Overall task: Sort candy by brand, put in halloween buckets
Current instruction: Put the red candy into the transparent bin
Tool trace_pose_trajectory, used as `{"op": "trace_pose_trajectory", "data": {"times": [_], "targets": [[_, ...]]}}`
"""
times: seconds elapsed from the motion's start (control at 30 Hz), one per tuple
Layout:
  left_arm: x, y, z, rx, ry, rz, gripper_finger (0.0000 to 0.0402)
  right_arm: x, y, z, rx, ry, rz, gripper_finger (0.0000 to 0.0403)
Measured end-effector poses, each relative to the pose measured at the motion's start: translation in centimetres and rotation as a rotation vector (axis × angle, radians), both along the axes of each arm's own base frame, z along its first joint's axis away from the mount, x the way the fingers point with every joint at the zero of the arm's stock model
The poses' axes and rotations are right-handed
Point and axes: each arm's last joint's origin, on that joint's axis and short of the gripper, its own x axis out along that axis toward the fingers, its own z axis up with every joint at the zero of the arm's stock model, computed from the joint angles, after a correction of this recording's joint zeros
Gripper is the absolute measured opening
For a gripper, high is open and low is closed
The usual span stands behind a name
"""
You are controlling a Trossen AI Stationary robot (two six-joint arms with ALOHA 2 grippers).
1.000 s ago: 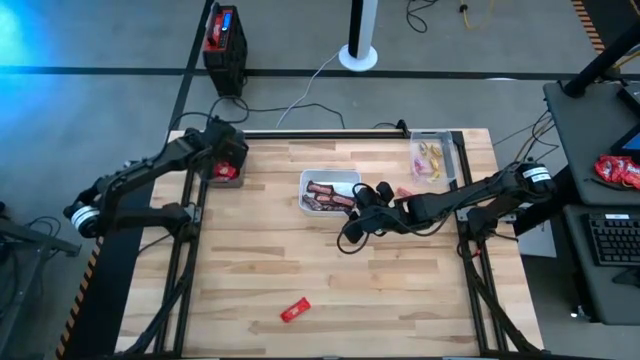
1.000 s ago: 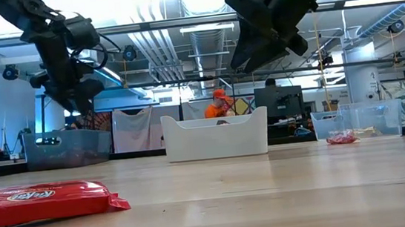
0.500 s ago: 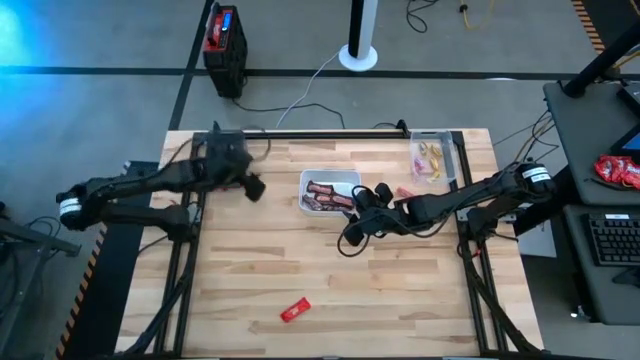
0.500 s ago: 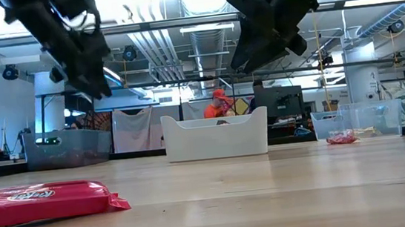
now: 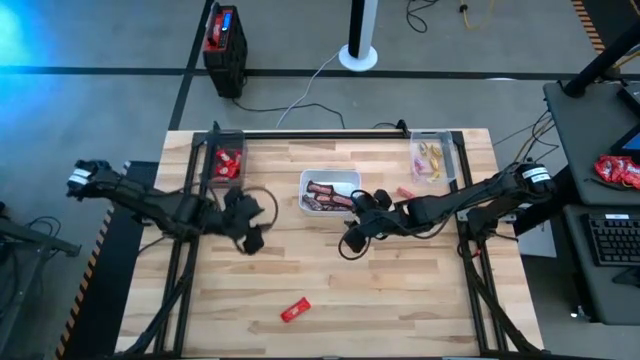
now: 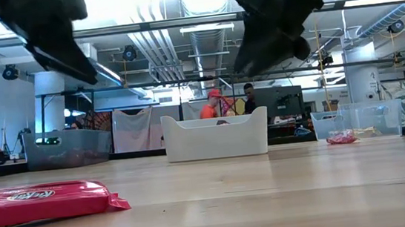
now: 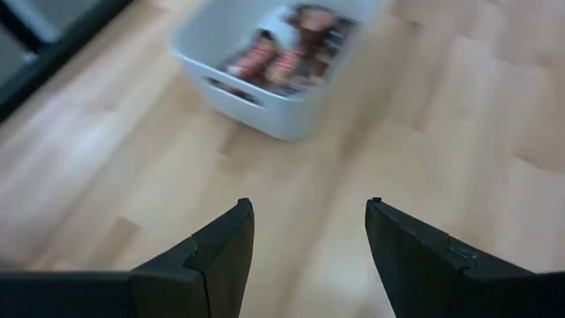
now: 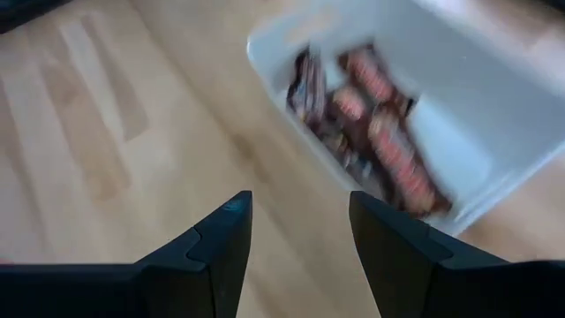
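A white tray [image 5: 331, 174] near the table's middle holds dark brown bars [image 5: 325, 196]. A clear tub [image 5: 226, 162] at the far left corner holds red wrappers. Another clear tub [image 5: 434, 158] at the far right holds yellow pieces. One red wrapped candy [image 5: 294, 311] lies flat near the near edge, large in the low view [image 6: 43, 201]. A second red candy [image 5: 404, 191] lies right of the tray. My left gripper [image 5: 250, 236] hovers open above bare wood left of the tray [image 7: 265, 119]. My right gripper [image 5: 352, 236] hovers open just near-right of the tray [image 8: 494, 132].
A tall red-and-black boxy device [image 5: 224, 40] and a round white pole base [image 5: 358, 55] stand on the floor beyond the far edge. A desk with a keyboard [image 5: 612, 238] is to the right. Bare wood spans the table's near half around the red candy.
My left arm has swung away from the far-left clear tub, toward the table's middle and near edge. It now hangs over bare wood left of the white tray. The red wrappers in that tub are uncovered. My right arm has stayed where it was.
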Motion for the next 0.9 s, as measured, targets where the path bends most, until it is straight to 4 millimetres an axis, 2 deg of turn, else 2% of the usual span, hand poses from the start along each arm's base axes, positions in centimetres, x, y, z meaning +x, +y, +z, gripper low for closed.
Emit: {"op": "trace_pose_trajectory", "data": {"times": [0.13, 0.23, 0.43, 0.7, 0.9], "targets": [[-0.1, -2.1, -0.4, -0.017, 0.010, -0.079, 0.0201, -0.9, 0.1, -0.9, 0.157, 0.100, -0.040, 0.0185], [0.0, -3.1, -0.6, -0.010, -0.005, -0.108, 0.0201, -2.5, -0.1, -1.8, 0.220, 0.254, -0.155, 0.0185], [0.6, -3.5, -0.8, 0.058, -0.028, -0.108, 0.0201, -5.8, -2.3, -2.5, 0.176, 0.507, -0.473, 0.0185], [1.0, -3.5, -0.7, 0.137, -0.059, -0.102, 0.0201, -6.9, -7.1, -3.5, 0.139, 0.586, -0.625, 0.0184], [1.0, -3.5, -0.7, 0.155, -0.050, -0.117, 0.0201, -7.8, -8.5, -5.7, 0.159, 0.579, -0.653, 0.0170]]}}
